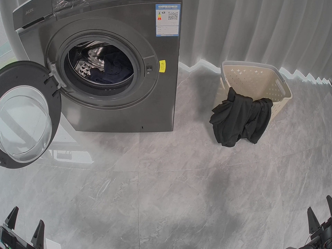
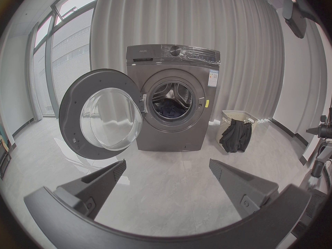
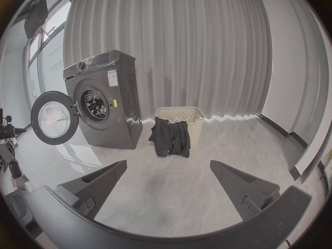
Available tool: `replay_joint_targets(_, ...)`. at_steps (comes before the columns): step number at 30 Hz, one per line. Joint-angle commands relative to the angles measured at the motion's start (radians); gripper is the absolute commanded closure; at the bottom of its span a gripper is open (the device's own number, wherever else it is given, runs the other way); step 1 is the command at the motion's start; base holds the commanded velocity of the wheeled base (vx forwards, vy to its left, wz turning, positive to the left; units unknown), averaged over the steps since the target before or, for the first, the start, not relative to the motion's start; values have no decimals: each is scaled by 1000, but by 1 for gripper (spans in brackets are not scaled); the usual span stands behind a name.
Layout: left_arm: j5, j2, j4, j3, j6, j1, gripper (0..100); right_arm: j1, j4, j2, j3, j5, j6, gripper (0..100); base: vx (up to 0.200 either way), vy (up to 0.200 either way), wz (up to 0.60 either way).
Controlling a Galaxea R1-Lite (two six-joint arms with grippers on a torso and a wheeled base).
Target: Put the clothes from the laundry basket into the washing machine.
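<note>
A grey washing machine (image 1: 114, 97) (image 2: 173, 121) (image 3: 117, 121) stands at the back left with its round door (image 1: 24, 114) (image 2: 100, 114) (image 3: 53, 118) swung wide. Dark clothes (image 1: 112, 70) (image 2: 169, 108) lie inside the drum. To its right sits a beige laundry basket (image 1: 257, 78) (image 2: 230, 116) (image 3: 188, 116) with a black garment (image 1: 240, 120) (image 2: 237, 135) (image 3: 169, 137) draped over its front rim down to the floor. My left gripper (image 1: 25, 222) (image 2: 167, 166) and right gripper (image 1: 321, 210) (image 3: 167, 166) hang low, well back from both, open and holding nothing.
Pale curtains (image 1: 256, 21) run along the back wall behind the basket. Grey tiled floor (image 1: 180, 191) spreads between me and the machine. In each wrist view my other arm shows off to one side.
</note>
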Motion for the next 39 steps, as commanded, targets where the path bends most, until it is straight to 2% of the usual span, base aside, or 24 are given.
replay_joint_targets(1, 0, -7, 0, 16, -1, 0, 0, 0, -1, -9, 18, 0, 0, 0, 0, -200, 0)
replay_joint_targets(12, 5, -7, 0, 16, -9, 0, 0, 0, -1, -9, 18, 0, 0, 0, 0, -200, 0)
replay_joint_targets(18, 5, -7, 0, 16, -3, 0, 0, 0, -1, -9, 18, 0, 0, 0, 0, 0, 0)
replay_joint_targets(36, 5, 3, 0, 16, -1, -5, 0, 0, -1, -9, 18, 0, 0, 0, 200, 0, 0)
replay_joint_targets(39, 5, 2, 2, 16, -7, -5, 0, 0, -1, -9, 18, 0, 0, 0, 0, 0, 0)
